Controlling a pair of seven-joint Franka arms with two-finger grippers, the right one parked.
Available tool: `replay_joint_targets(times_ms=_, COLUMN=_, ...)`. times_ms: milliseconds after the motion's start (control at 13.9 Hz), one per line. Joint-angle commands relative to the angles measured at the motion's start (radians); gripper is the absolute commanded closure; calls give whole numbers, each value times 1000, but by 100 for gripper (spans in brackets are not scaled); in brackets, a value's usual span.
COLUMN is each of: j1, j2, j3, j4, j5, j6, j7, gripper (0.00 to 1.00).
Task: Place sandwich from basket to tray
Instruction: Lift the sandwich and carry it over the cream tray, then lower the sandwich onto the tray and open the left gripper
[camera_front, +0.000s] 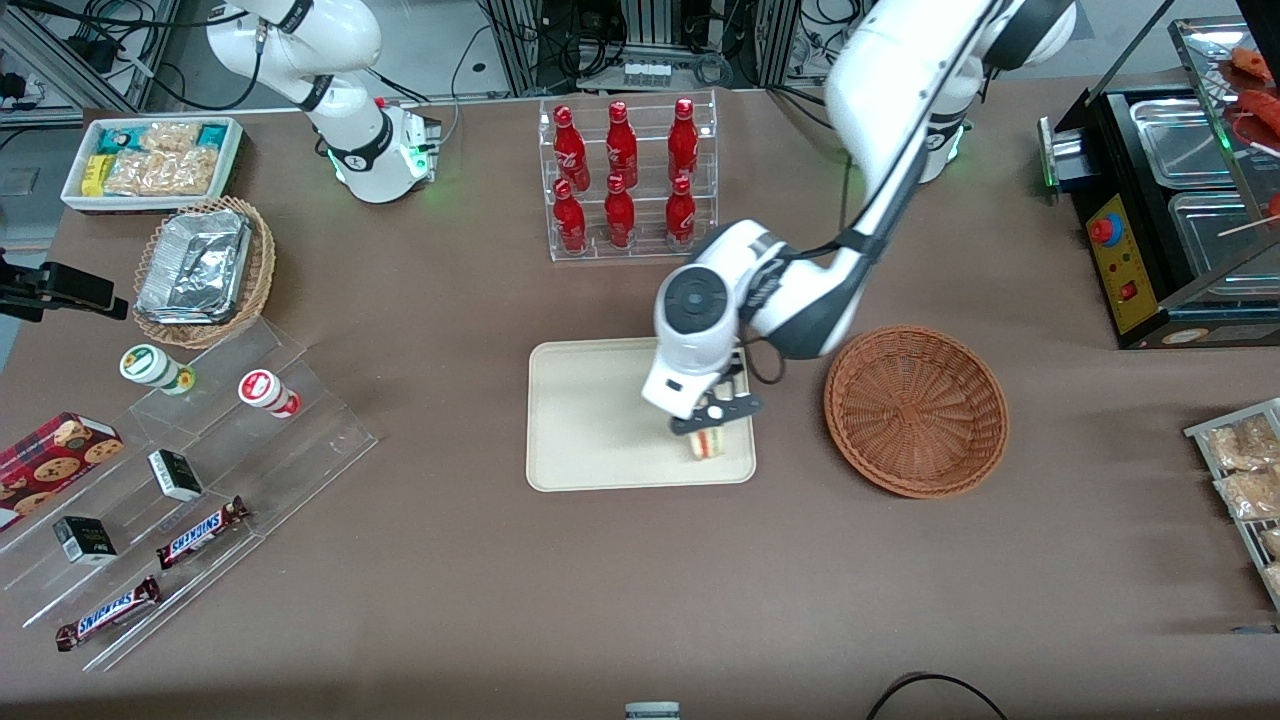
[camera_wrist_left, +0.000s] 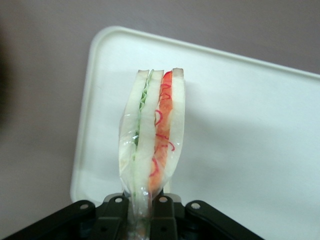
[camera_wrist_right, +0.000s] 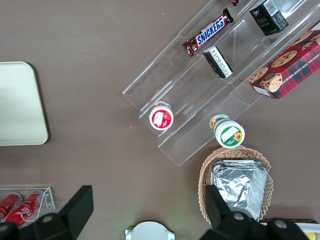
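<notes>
One sandwich is pinched at its narrow end by the pincer, with the fingers pressed against its clear wrapper on both sides. Two bread layers with green filling and one with red filling are seen along the cut edge in the left wrist view. The sandwich is held upright over the tray, at the tray's end nearest the basket and close to the rim that faces the front camera. Whether its lower edge touches the tray surface cannot be told. The pincer is placed directly above the sandwich, over the tray.

The tray is a cream rectangle with rounded corners and a low rim, lying flat on the brown desk. The basket, round and reddish-brown, sits on the desk just beside the tray, toward the working arm's end, apart from the tray rim. Nothing is seen inside the basket.

Six red bottles are held in a clear rack, farther from the front camera than the tray. A foil-filled wicker basket and clear display steps with snack bars are set toward the parked arm's end of the desk.
</notes>
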Motion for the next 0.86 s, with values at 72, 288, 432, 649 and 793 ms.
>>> replay_joint_targets(times_ms=72, j1=-57, j2=106, j3=12, j4=137, j5=0, j6=-14, j7=-80, gripper=100)
replay_joint_targets(times_ms=288, j1=-74, j2=115, j3=10, j4=137, j5=-11, j6=27, j7=-96, gripper=100)
replay_joint_targets(times_ms=432, j1=-74, j2=123, j3=10, j4=141, j5=-14, j6=36, j7=-97, gripper=100)
replay_joint_targets(times_ms=649, j1=-75, j2=138, j3=10, j4=139, j5=-14, j6=87, j7=-116, gripper=100)
replay_joint_targets(times_ms=793, j1=-75, j2=141, j3=10, j4=139, j5=-14, j6=93, j7=-122, gripper=100)
